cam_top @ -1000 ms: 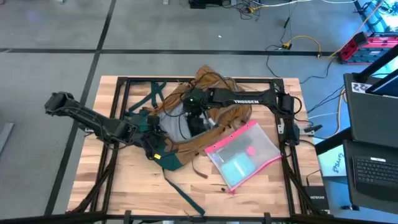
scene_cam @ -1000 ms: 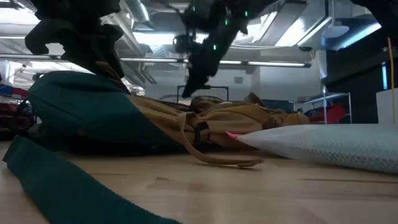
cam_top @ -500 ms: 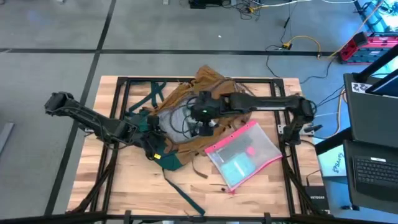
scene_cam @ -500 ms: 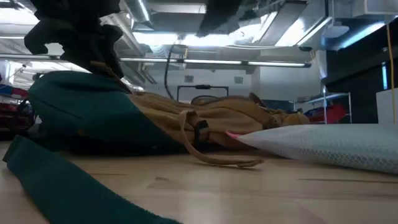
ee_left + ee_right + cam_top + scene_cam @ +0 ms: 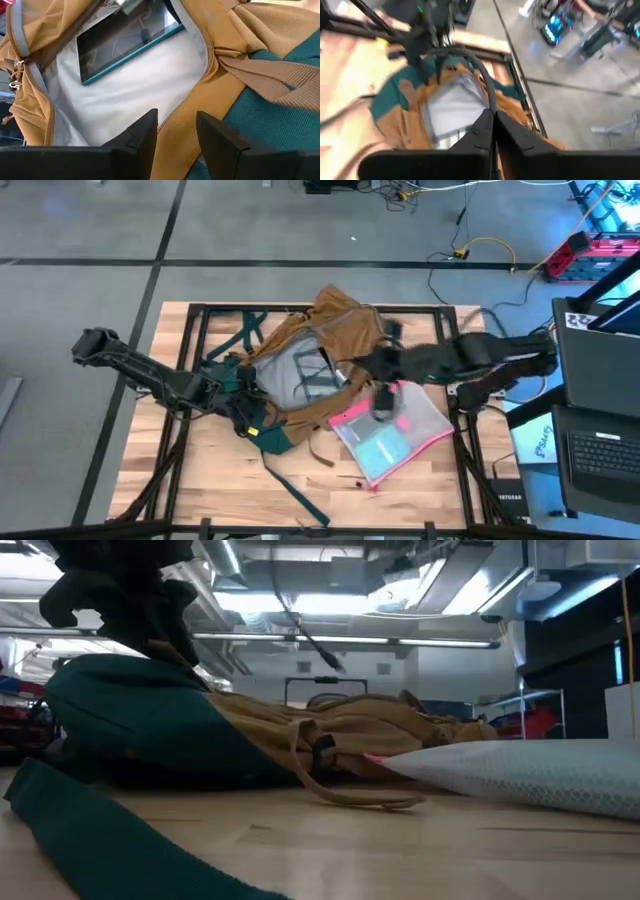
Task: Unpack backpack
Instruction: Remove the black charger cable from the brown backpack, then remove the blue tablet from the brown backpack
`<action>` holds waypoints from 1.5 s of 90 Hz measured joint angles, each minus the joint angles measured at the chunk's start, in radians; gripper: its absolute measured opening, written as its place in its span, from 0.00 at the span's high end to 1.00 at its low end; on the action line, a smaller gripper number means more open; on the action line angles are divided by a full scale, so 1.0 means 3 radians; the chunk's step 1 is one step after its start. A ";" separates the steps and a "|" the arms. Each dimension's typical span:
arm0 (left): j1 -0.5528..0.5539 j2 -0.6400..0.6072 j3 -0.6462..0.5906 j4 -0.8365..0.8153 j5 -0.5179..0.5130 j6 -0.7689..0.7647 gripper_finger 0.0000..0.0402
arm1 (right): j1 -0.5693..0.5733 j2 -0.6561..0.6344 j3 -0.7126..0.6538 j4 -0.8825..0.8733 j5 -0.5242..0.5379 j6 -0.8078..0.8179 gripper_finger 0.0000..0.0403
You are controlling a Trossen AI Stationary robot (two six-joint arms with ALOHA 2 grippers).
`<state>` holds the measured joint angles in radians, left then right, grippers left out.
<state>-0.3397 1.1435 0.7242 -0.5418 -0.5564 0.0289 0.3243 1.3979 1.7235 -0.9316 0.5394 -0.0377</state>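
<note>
The left gripper (image 5: 243, 417) hovers, open and empty, over the left part of the soft tan-brown fabric backpack with teal straps (image 5: 330, 330), which lies open mid-table, a teal-edged dark tablet (image 5: 127, 42) on its grey lining. To its right, the right gripper (image 5: 383, 402), fingers closed on a thin dark cable (image 5: 480, 75), hangs above the clear pink-edged zip pouch (image 5: 395, 435).

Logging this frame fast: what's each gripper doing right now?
Left gripper: open and empty, above the backpack.
Right gripper: shut on a black cable, above the pouch.
</note>
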 joint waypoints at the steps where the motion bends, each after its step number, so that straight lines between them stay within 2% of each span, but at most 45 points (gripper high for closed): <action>1: 0.0000 0.0000 0.0000 0.0000 0.0000 0.0000 0.69 | 0.0030 -0.0013 0.0000 -0.0006 0.0018 0.0013 1.00; 19: 0.0000 0.0000 0.0000 0.0005 0.0000 0.0001 0.69 | 0.0542 -0.0209 -0.0011 -0.0147 0.0319 0.0284 1.00; 31: 0.0000 0.0000 0.0000 0.0013 0.0000 0.0001 0.69 | 0.0749 -0.0206 -0.0324 -0.0168 0.0352 0.0581 1.00; 49: 0.0000 0.0000 0.0000 0.0041 0.0000 0.0012 0.69 | 0.0800 -0.0254 -0.1248 0.0039 0.0402 0.1175 1.00; 80: 0.0000 0.0000 0.0000 0.0087 0.0000 -0.0011 0.69 | 0.0727 -0.0943 -0.3062 0.1331 0.0157 0.1821 1.00; 106: 0.0003 0.0000 0.0000 0.0124 -0.0001 0.0017 0.69 | 0.0728 -0.1054 -0.4065 0.2055 0.0099 0.2387 0.99; 135: 0.0003 0.0000 0.0000 0.0125 -0.0001 0.0015 0.69 | 0.0728 -0.1054 -0.4225 0.2162 0.0568 0.2495 0.88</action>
<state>-0.3389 1.1435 0.7242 -0.5041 -0.5568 0.0335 0.5426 1.0817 0.4561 -0.2830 0.7097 0.7110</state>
